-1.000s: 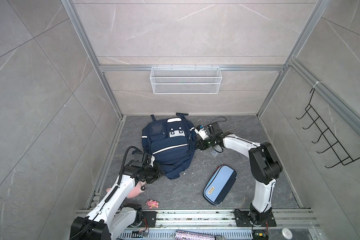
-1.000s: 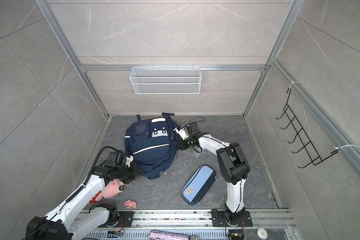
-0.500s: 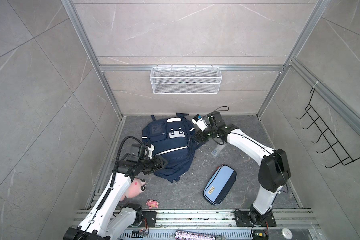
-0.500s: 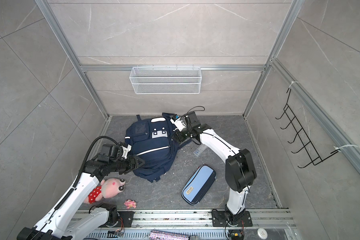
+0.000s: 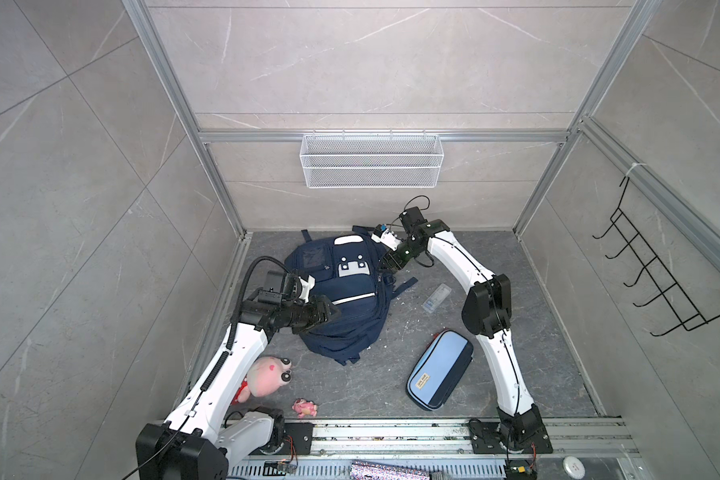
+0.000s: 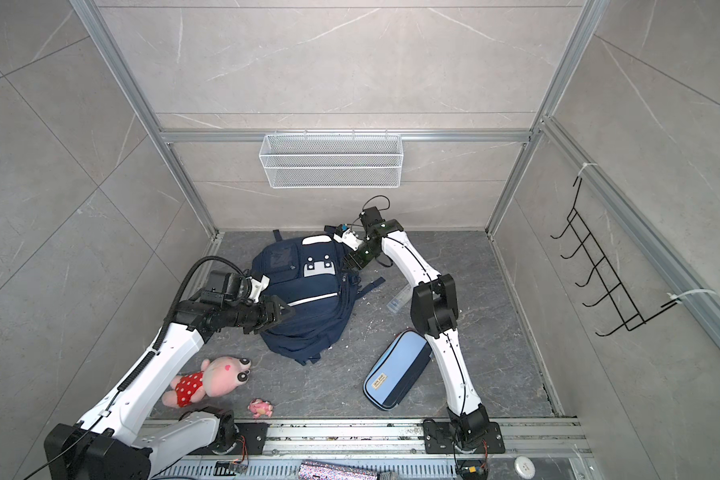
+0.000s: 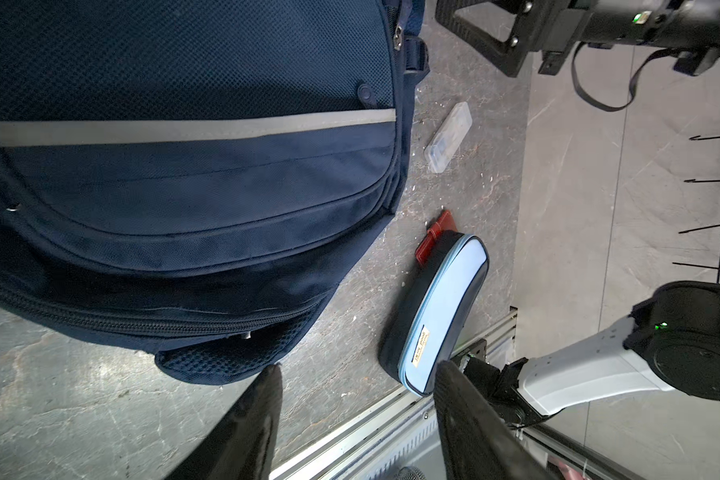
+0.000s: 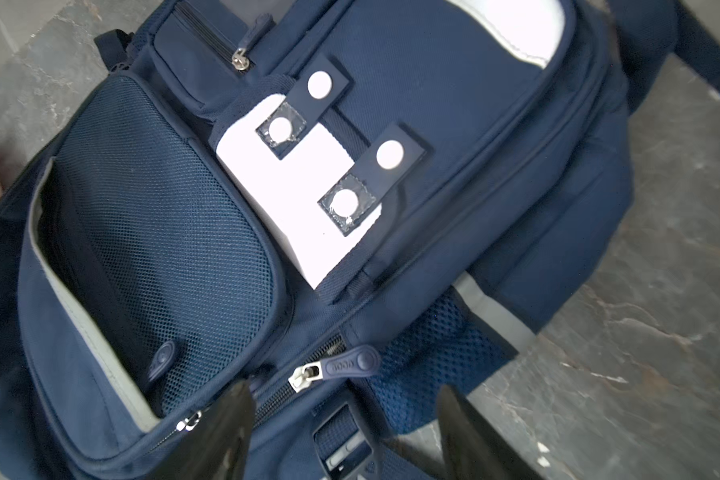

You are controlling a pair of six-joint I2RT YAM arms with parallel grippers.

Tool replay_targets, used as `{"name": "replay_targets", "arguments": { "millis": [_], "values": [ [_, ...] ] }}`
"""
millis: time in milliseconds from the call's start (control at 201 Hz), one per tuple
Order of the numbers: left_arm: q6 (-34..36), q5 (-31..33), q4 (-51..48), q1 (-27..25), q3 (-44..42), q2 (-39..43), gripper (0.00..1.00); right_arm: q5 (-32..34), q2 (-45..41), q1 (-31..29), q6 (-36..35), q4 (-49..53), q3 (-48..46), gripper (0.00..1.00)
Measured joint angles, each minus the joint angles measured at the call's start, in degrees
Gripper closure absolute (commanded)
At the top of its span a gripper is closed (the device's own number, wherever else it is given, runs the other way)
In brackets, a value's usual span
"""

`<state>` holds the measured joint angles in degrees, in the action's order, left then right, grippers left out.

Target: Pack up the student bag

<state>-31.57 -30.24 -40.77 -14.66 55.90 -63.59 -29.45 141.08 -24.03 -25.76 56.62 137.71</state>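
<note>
The student bag (image 5: 346,303) (image 6: 308,299), navy with a white stripe and a dotted grey-white patch, lies flat on the dark floor, front side up. My left gripper (image 5: 332,309) (image 6: 287,309) hovers open over its lower left part. In the left wrist view the left gripper (image 7: 356,374) has only floor between its fingers, just past the bag (image 7: 184,174). My right gripper (image 5: 385,266) (image 6: 348,264) stands open at the bag's upper right edge. In the right wrist view the right gripper (image 8: 346,399) is apart from a blue zipper pull (image 8: 352,363) on the bag (image 8: 454,137).
A light-blue pencil case (image 5: 441,370) (image 7: 443,299) lies to the right of the bag, with a red item (image 7: 435,241) beside it. A clear plastic box (image 5: 436,298) lies near the right arm. A pink plush (image 5: 267,374) and a small pink toy (image 5: 305,408) lie front left. A wire basket (image 5: 371,160) hangs on the back wall.
The left gripper has opened and risen from the bag's lower left edge to over the bag. The right gripper has opened wider and moved left, up to the bag's upper right edge.
</note>
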Motion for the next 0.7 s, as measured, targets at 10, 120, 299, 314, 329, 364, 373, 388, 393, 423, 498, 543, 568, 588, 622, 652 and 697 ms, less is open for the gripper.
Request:
{"name": "replay_targets", "arguments": {
  "millis": [10,120,299,314,329,364,373,388,393,423,498,543,568,588,622,652,697],
  "values": [
    [-0.02,0.00,0.00,0.00,0.11,-0.04,0.39,-0.20,0.13,0.00,0.00,0.20,0.24,0.32],
    [-0.61,-0.04,0.07,0.00,0.59,-0.48,0.39,-1.70,1.22,-0.46,-0.28,0.98,0.63,0.33],
    [-2.47,-0.02,0.31,0.00,0.52,-0.48,0.40,-1.97,3.48,-1.36,-0.24,1.11,0.98,0.37],
    [-2.60,-0.04,0.42,0.00,0.48,-0.48,0.40,-1.77,3.69,-1.40,-0.09,1.07,1.03,0.37],
    [-2.95,-0.04,0.57,0.00,0.42,-0.44,0.40,-1.57,4.11,-1.46,0.09,1.03,1.25,0.37],
    [-3.43,-0.04,0.92,0.00,0.31,-0.37,0.40,-1.20,4.98,-1.53,0.48,0.96,2.05,0.38],
    [-3.50,-0.02,1.03,0.00,0.24,-0.33,0.40,-1.05,5.25,-1.57,0.63,0.90,2.27,0.38],
    [-3.67,-0.04,1.20,0.00,0.20,-0.28,0.40,-0.94,5.64,-1.57,0.66,0.72,2.49,0.39],
    [-3.74,-0.04,1.25,0.00,0.17,-0.28,0.40,-0.90,5.70,-1.57,0.70,0.68,2.54,0.39],
    [-4.02,-0.04,1.60,0.00,0.09,-0.20,0.40,-0.63,6.34,-1.60,0.94,0.52,2.82,0.42],
    [-4.52,-0.13,2.21,0.02,0.09,-0.15,0.40,0.09,7.43,-1.62,1.66,0.55,2.91,0.45],
    [-4.72,-0.17,2.40,0.02,0.09,-0.15,0.40,0.15,7.78,-1.75,2.05,0.48,2.75,0.46],
    [-4.81,-0.20,2.51,0.02,0.09,-0.15,0.40,0.24,7.80,-1.84,2.03,0.39,2.54,0.46],
    [-4.87,-0.24,2.62,0.02,0.09,-0.17,0.40,0.28,7.80,-1.90,2.05,0.33,2.32,0.46],
    [-4.96,-0.35,2.84,0.02,0.09,-0.17,0.40,0.26,7.76,-1.95,2.12,0.11,2.08,0.46],
    [-5.07,-0.39,3.13,0.02,0.07,-0.17,0.40,0.26,7.74,-1.99,2.14,-0.09,1.86,0.47],
    [-5.18,-0.46,3.89,0.02,-0.13,-0.17,0.40,0.04,7.52,-1.97,2.14,-0.57,1.11,0.50]
  ]
}}
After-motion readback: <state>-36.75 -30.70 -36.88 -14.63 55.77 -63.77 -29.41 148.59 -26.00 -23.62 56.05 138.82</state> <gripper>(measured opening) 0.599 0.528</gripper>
